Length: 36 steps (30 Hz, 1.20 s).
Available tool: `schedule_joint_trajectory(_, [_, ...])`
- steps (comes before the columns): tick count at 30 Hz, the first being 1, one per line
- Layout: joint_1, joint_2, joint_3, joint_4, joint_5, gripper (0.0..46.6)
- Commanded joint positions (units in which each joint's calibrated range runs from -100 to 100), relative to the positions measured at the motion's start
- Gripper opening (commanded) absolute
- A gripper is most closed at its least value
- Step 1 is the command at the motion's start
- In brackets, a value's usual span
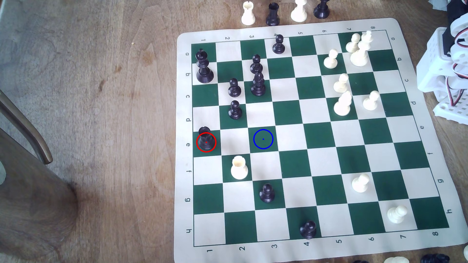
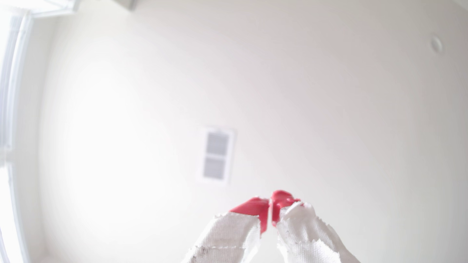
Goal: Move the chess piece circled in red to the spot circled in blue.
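Your short black rook (image 1: 206, 140) stands upright on the board's left edge in the exterior view; the blue-ringed green square (image 1: 263, 139) lies two squares right. Your red-tipped hand (image 2: 270, 210), closed and empty, points ceilingward.

wooden table (image 1: 101, 101) | white ceiling (image 2: 329, 101) | vent (image 2: 217, 155) | bright window (image 2: 12, 88)

A domestic room is suggested: a vinyl roll-up chessboard (image 1: 314, 141) is laid on a worn wooden table (image 1: 101, 101), and a curved shiny metal object (image 1: 25, 126) is seen at the exterior view's left. In the wrist view, a plain white ceiling (image 2: 304, 88) with a rectangular air vent (image 2: 217, 155) and a bright window frame (image 2: 15, 75) is shown.
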Motion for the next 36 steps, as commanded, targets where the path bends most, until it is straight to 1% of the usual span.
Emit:
schedule_joint_trajectory(1, [-4.4, -0.1, -1.9, 5.2, 0.4, 0.2])
schedule_joint_trajectory(9, [-4.4, -0.1, -14.6, 22.1, 0.4, 0.3])
schedule_joint_trajectory(10, [-4.9, -0.1, -16.3, 26.3, 0.4, 0.2])
schedule_joint_trajectory(13, [-5.0, -0.1, -18.4, 32.7, 0.4, 0.2])
schedule_joint_trajectory(18, [-4.3, -0.1, -19.5, 37.5, 0.4, 0.2])
schedule_joint_trajectory(19, [-4.1, -0.1, -22.2, 44.3, 0.4, 0.5])
schedule_joint_trajectory(20, [-4.0, -0.1, -23.7, 47.5, 0.6, 0.5])
schedule_joint_trajectory(21, [-4.0, -0.1, -25.7, 51.6, 1.3, 0.3])
schedule_joint_trajectory(26, [-4.0, -0.1, -27.5, 61.7, 2.8, 0.2])
schedule_joint_trajectory(31, [-4.0, -0.1, -29.1, 73.3, 3.2, 0.2])
schedule_joint_trajectory(34, [-4.6, -0.1, -35.5, 89.7, 3.0, 0.2])
schedule_joint_trajectory(36, [-4.6, -0.1, -36.9, 94.6, 2.5, 0.2])
